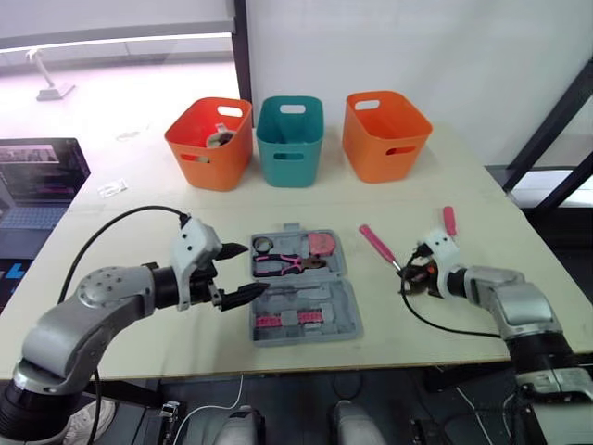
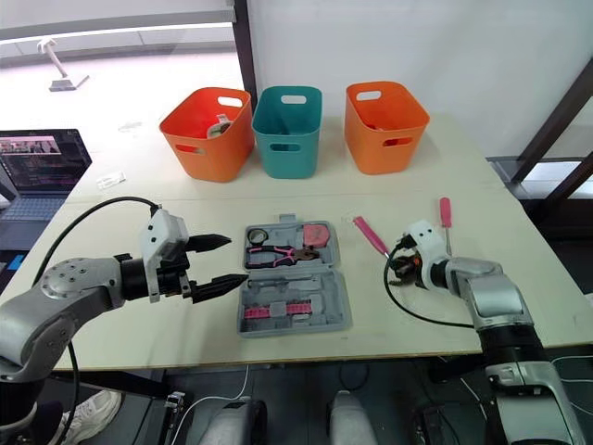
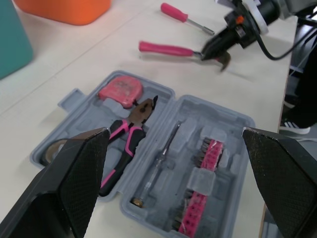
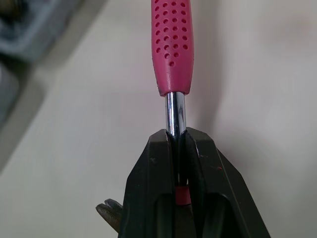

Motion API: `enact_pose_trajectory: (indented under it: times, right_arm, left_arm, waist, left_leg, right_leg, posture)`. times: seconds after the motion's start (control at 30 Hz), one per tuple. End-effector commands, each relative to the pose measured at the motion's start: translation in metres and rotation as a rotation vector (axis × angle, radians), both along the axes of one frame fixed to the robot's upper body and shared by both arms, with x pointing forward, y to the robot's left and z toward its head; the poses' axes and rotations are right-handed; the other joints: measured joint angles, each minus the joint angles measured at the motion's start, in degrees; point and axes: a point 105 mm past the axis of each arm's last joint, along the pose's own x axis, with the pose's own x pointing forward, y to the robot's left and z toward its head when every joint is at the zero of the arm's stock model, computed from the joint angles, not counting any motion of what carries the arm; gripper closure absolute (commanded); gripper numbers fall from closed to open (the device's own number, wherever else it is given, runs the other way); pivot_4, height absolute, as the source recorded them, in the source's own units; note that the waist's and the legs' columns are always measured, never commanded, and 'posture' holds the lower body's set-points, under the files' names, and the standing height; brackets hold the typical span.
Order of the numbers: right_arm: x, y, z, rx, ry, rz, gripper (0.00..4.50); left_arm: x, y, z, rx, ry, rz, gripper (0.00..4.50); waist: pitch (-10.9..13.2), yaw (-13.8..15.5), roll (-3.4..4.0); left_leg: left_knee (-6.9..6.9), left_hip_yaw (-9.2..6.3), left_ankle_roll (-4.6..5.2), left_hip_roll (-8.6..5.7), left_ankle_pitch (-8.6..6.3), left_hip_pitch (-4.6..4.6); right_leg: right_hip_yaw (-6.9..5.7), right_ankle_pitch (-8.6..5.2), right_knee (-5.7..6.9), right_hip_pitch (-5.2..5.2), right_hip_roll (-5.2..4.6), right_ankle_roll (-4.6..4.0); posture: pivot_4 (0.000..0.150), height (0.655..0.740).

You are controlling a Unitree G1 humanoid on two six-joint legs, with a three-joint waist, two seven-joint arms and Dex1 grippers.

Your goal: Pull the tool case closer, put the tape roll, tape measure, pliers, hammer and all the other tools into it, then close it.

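Note:
The grey tool case [image 1: 345,306] lies open at the table's front middle. In it are a tape roll [image 1: 262,244], pink-handled pliers [image 1: 283,265], a pink tape measure [image 1: 321,243] and pink bit strips [image 1: 287,320]. My left gripper [image 1: 236,271] hangs open just left of the case with nothing between its fingers. Right of the case lies the hammer, its pink handle [image 1: 375,243] pointing away. My right gripper [image 1: 414,271] is shut on its metal shaft [image 4: 175,116] close to the head. A pink screwdriver [image 1: 449,221] lies further right.
At the back stand three bins: an orange one [image 1: 211,142], a teal one [image 1: 290,139] and another orange one [image 1: 384,134]. A laptop [image 1: 37,181] sits off the table's left side. The table's front edge runs just below the case.

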Motion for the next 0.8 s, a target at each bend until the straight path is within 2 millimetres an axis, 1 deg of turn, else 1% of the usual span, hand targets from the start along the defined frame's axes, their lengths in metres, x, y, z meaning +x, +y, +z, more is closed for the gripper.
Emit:
enact_pose_trajectory:
  times: [0.03, 0.07, 0.1, 0.2, 0.27, 0.33, 0.4, 0.47, 0.53, 0.63, 0.73, 0.8]
  right_arm:
    - [0.012, 0.003, 0.044, -0.184, -0.167, 0.079, 4.45]
    - [0.014, 0.009, 0.051, -0.324, -0.191, 0.180, 4.45]
    - [0.012, 0.021, 0.059, -0.389, -0.201, 0.305, 4.45]
    - [0.007, 0.051, 0.086, -0.402, -0.188, 0.512, 4.45]
    - [-0.001, 0.068, 0.095, -0.437, -0.178, 0.650, 4.45]
    - [-0.013, 0.083, 0.098, -0.465, -0.100, 0.768, 4.45]
    - [-0.029, 0.092, 0.091, -0.557, 0.005, 0.888, 4.45]
    - [-0.041, 0.097, 0.085, -0.610, 0.082, 0.948, 4.45]
    - [-0.038, 0.103, 0.082, -0.615, 0.092, 0.927, 4.45]
    - [-0.036, 0.111, 0.077, -0.621, 0.102, 0.910, 4.45]
    - [-0.042, 0.125, 0.065, -0.662, 0.091, 0.977, 4.45]
    - [-0.045, 0.130, 0.059, -0.686, 0.084, 1.006, 4.45]
  left_arm:
    - [0.001, 0.012, 0.009, 0.013, -0.049, 0.025, 0.00]
    - [0.002, 0.016, 0.007, 0.026, -0.043, 0.039, 0.00]
    - [0.003, 0.021, 0.006, 0.040, -0.043, 0.050, 0.00]
    - [0.003, 0.030, 0.005, 0.049, -0.040, 0.067, 0.00]
    - [0.003, 0.034, 0.004, 0.053, -0.038, 0.076, 0.00]
    - [0.002, 0.040, 0.003, 0.053, -0.037, 0.096, 0.00]
    - [-0.001, 0.048, 0.000, 0.056, -0.024, 0.128, 0.00]
    - [-0.006, 0.058, -0.006, 0.076, 0.003, 0.156, 0.00]
    - [-0.010, 0.066, -0.008, 0.083, 0.015, 0.178, 0.00]
    - [-0.015, 0.072, -0.008, 0.080, 0.019, 0.195, 0.00]
    - [-0.024, 0.077, -0.012, 0.076, 0.043, 0.214, 0.00]
    - [-0.029, 0.077, -0.014, 0.070, 0.051, 0.216, 0.00]
  waist:
    - [0.0, 0.1, 0.00]
    - [0.0, 0.1, 0.01]
    - [0.0, 0.1, 0.01]
    - [0.0, -0.2, 0.02]
    - [0.0, 0.0, 0.02]
    - [0.0, 0.1, 0.02]
    - [0.0, 0.2, 0.03]
    - [0.0, 0.4, 0.03]
    - [0.0, 0.3, 0.03]
    - [0.0, 0.4, 0.03]
    - [0.0, 0.2, 0.03]
    - [0.0, 0.1, 0.03]
  left_leg:
    - [0.00, 0.00, 0.00, 0.00, 0.00, -0.05]
    - [0.01, -0.02, 0.00, 0.00, 0.00, -0.11]
    - [0.02, 0.00, 0.00, 0.00, 0.00, -0.15]
    - [0.01, 0.02, 0.00, 0.00, 0.00, -0.22]
    - [0.00, -0.01, 0.00, 0.03, 0.00, -0.22]
    - [-0.01, -0.08, 0.00, 0.03, 0.00, -0.24]
    - [0.00, -0.08, 0.00, 0.03, 0.00, -0.29]
    - [0.01, -0.15, 0.00, 0.02, 0.00, -0.33]
    - [0.01, -0.14, 0.00, 0.02, 0.00, -0.33]
    - [0.03, -0.13, -0.05, 0.02, 0.02, -0.33]
    - [0.01, -0.14, -0.05, 0.02, 0.02, -0.33]
    - [-0.03, -0.11, -0.05, 0.02, 0.02, -0.33]
  right_leg:
    - [0.00, 0.00, 0.00, -0.05, 0.00, 0.00]
    - [-0.02, 0.00, -0.01, -0.09, 0.00, 0.00]
    - [-0.02, 0.00, -0.02, -0.14, -0.02, 0.00]
    - [-0.02, 0.00, -0.02, -0.24, -0.01, 0.00]
    - [-0.03, 0.00, 0.00, -0.25, 0.01, 0.00]
    - [-0.09, 0.00, -0.01, -0.25, 0.00, -0.01]
    - [-0.09, 0.00, -0.03, -0.27, -0.01, 0.00]
    - [-0.15, 0.00, -0.08, -0.28, -0.04, 0.00]
    - [-0.15, 0.00, -0.09, -0.27, -0.05, -0.01]
    - [-0.14, 0.01, -0.05, -0.29, -0.06, -0.02]
    - [-0.14, 0.01, -0.04, -0.31, -0.05, -0.03]
    - [-0.12, 0.01, -0.04, -0.34, -0.06, -0.03]
  posture:
    - [0.150, 0.7400]
    - [0.150, 0.7400]
    - [0.150, 0.7400]
    - [0.150, 0.7400]
    - [0.150, 0.7400]
    - [0.150, 0.7400]
    - [0.150, 0.7400]
    - [0.150, 0.7400]
    - [0.150, 0.7400]
    - [0.150, 0.7400]
    - [0.150, 0.7400]
    - [0.150, 0.7400]
